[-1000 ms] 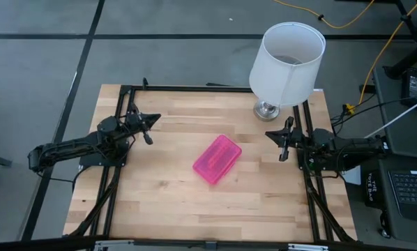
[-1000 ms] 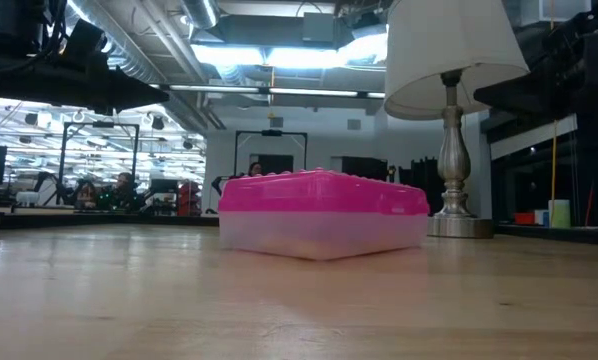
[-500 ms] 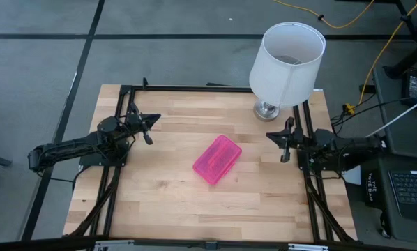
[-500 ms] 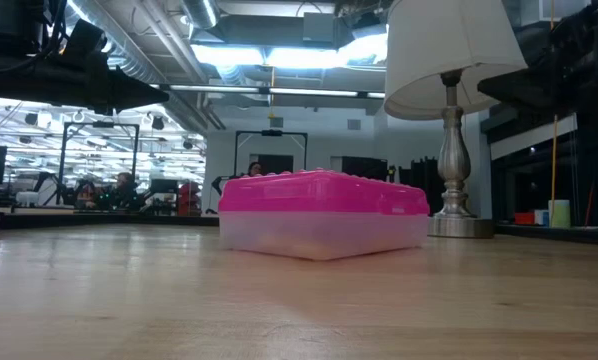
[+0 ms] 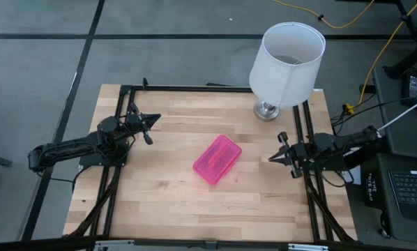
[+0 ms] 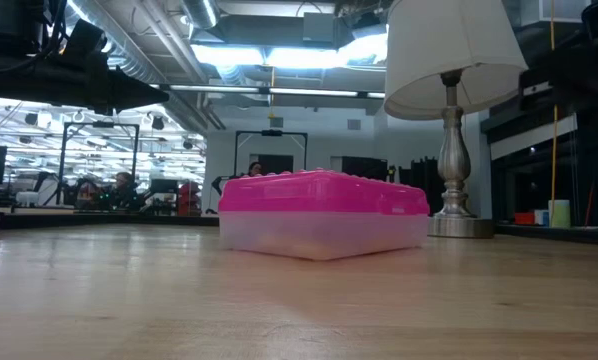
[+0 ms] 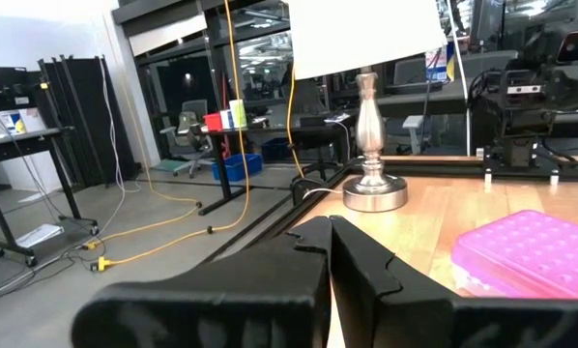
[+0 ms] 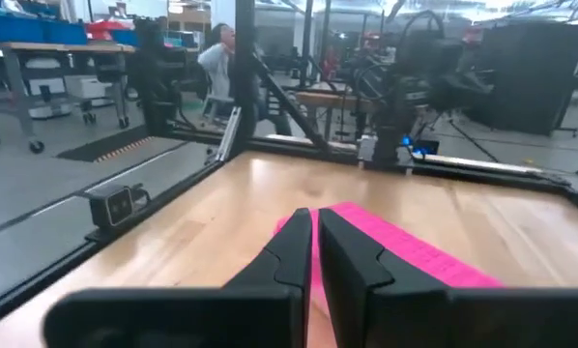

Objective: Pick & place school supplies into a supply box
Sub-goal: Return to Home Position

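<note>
The supply box (image 5: 217, 159) is shut and lies slantwise at the table's middle. Its pink half is on top, and its clear half (image 6: 322, 238) rests on the wood. It also shows in the left wrist view (image 7: 540, 256) and the right wrist view (image 8: 405, 246). No pens, pencils or scissors are in view. My left gripper (image 5: 157, 118) hovers over the far-left part of the table, left of the box, fingers shut (image 7: 329, 224). My right gripper (image 5: 271, 158) sits right of the box and points at it, fingers shut (image 8: 314, 215). Neither gripper touches anything.
A white-shaded lamp (image 5: 286, 63) stands on a metal base (image 5: 266, 109) at the table's far-right corner, close to the right arm. Black frame rails (image 5: 118, 181) run along the table's left, right and far edges. Bare wood (image 5: 194, 209) lies on the near side of the box.
My right gripper has swung toward the table's near edge, away from the lamp base, and has turned so that it now points at the box. It has stayed shut. The box and my left arm have not moved.
</note>
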Action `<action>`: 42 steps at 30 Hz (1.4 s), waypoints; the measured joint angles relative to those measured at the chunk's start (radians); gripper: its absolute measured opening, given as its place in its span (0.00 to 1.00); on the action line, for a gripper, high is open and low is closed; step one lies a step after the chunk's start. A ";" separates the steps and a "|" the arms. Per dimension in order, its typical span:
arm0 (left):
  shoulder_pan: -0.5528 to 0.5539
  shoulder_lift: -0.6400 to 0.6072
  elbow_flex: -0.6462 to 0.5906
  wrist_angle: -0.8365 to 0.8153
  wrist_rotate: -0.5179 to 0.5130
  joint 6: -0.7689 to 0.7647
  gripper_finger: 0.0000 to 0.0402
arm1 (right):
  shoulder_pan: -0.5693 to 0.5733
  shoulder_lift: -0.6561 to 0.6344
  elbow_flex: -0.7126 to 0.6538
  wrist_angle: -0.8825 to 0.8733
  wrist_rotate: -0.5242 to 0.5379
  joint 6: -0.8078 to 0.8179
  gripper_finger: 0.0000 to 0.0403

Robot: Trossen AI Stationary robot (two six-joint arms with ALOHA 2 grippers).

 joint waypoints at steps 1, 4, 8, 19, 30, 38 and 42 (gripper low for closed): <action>0.000 0.000 0.000 0.000 0.000 0.000 0.01 | 0.004 0.000 0.000 0.000 0.000 0.016 0.07; 0.000 0.000 0.000 0.000 0.000 0.000 0.01 | 0.007 0.000 0.000 0.000 0.000 0.049 0.07; 0.000 0.000 0.000 0.000 0.000 0.000 0.01 | 0.007 0.004 0.000 0.000 0.000 0.067 0.07; 0.000 0.000 0.000 0.000 0.000 0.000 0.01 | 0.007 0.004 0.000 0.000 0.000 0.067 0.07; 0.000 0.000 0.000 -0.001 0.000 0.000 0.01 | 0.007 0.005 -0.001 0.000 0.000 0.067 0.07; 0.000 0.000 0.000 0.000 0.000 0.000 0.01 | 0.007 0.005 -0.001 0.000 0.000 0.069 0.07; 0.000 0.000 0.000 -0.001 0.000 0.000 0.01 | 0.007 0.005 -0.001 0.000 0.000 0.068 0.07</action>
